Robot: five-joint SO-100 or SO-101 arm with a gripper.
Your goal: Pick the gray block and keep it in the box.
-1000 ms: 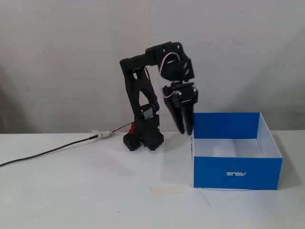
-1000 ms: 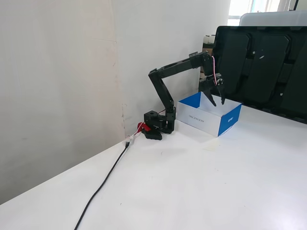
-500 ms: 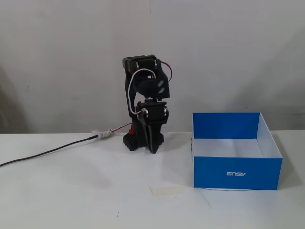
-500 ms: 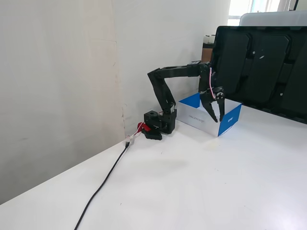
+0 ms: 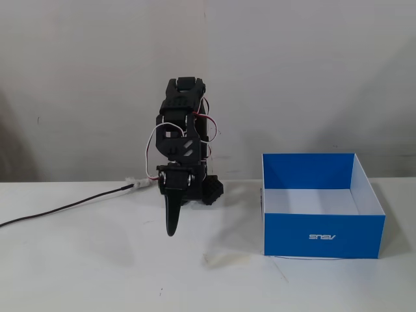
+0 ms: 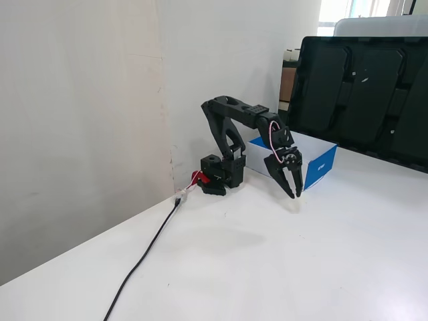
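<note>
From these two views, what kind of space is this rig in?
Likely an office or lab desk: a plain white table against a bare wall, a large dark plastic panel behind, and a window beyond it.
</note>
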